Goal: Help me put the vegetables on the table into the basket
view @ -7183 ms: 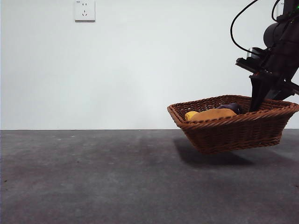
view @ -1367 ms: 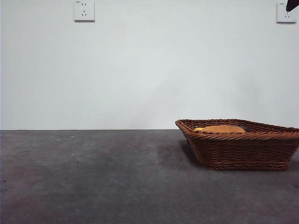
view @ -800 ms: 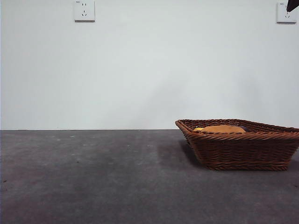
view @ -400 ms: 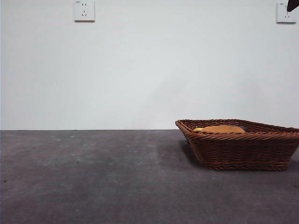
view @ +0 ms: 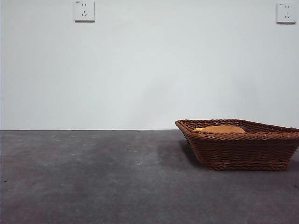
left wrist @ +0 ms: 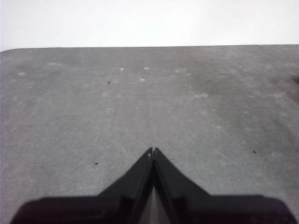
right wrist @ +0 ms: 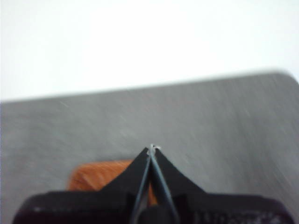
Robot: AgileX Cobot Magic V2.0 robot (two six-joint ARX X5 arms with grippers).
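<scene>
The basket (view: 243, 150) stands flat on the table (view: 93, 177) at the right in the front view. Over its braided rim show the top of a tan-orange vegetable (view: 219, 129) and, beside it, a bit of a yellow one (view: 198, 129). No arm shows in the front view. My left gripper (left wrist: 153, 150) is shut, with nothing in it, above bare table (left wrist: 140, 93). My right gripper (right wrist: 152, 148) is shut too, also holding nothing. Its view is blurred, with an orange-brown patch of the basket (right wrist: 93, 175) behind its jaws.
A white wall rises behind the table's far edge, with one socket (view: 84, 10) at the upper left and another (view: 286, 12) at the upper right. Grey table stretches to the left of the basket and in front of it.
Early on, a gripper held the basket tilted above the table; the basket now rests flat and stays still. The black arm tip at the top right corner has left the front view.
</scene>
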